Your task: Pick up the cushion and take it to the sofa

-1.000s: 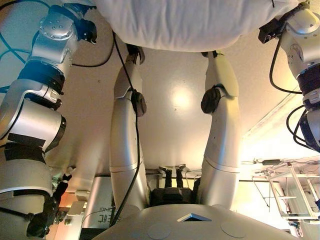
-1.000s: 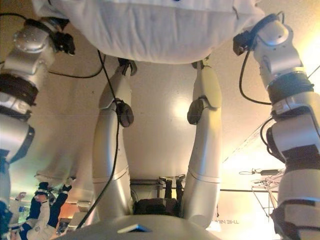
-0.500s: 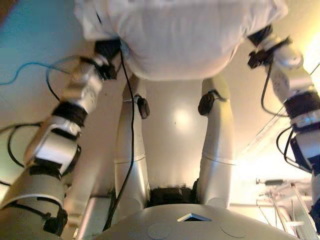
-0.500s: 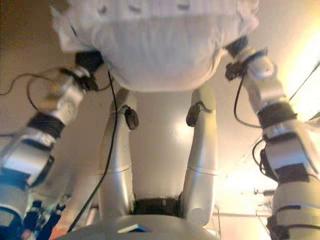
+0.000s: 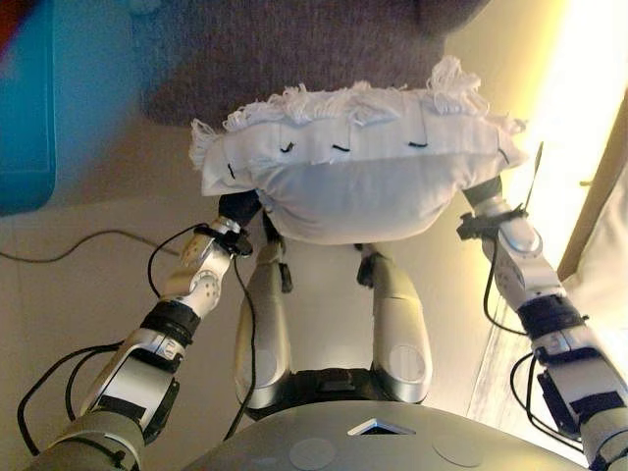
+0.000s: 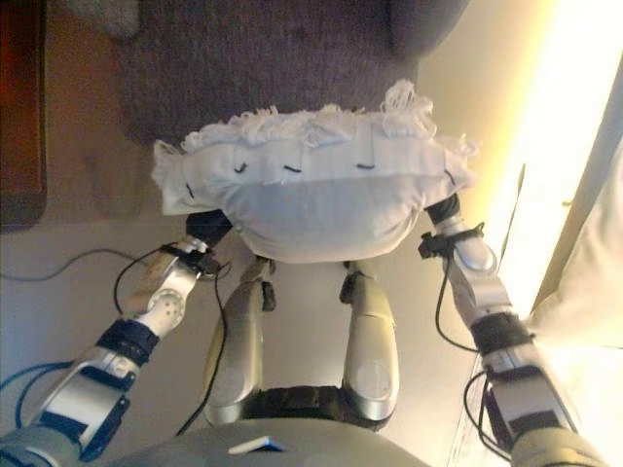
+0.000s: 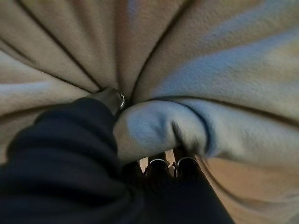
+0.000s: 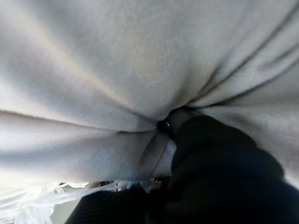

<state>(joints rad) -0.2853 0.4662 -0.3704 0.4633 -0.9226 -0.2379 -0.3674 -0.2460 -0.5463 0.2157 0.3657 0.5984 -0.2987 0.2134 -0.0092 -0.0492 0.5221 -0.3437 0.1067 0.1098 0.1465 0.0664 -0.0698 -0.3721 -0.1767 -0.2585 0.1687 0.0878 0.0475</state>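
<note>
Now I see the white fringed cushion held up between both hands, above a dark grey rug. Left hand and right hand each pinch its fabric.

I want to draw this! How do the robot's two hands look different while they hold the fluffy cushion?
The left hand grips the cushion at its left end, under the fringed corner; the right hand grips at the right end. In the wrist views, the left hand shows fingertips and thumb wrapped round a bunched fold, while the right hand shows one dark tip sunk into creased cloth. Both pinch the cloth.
</note>
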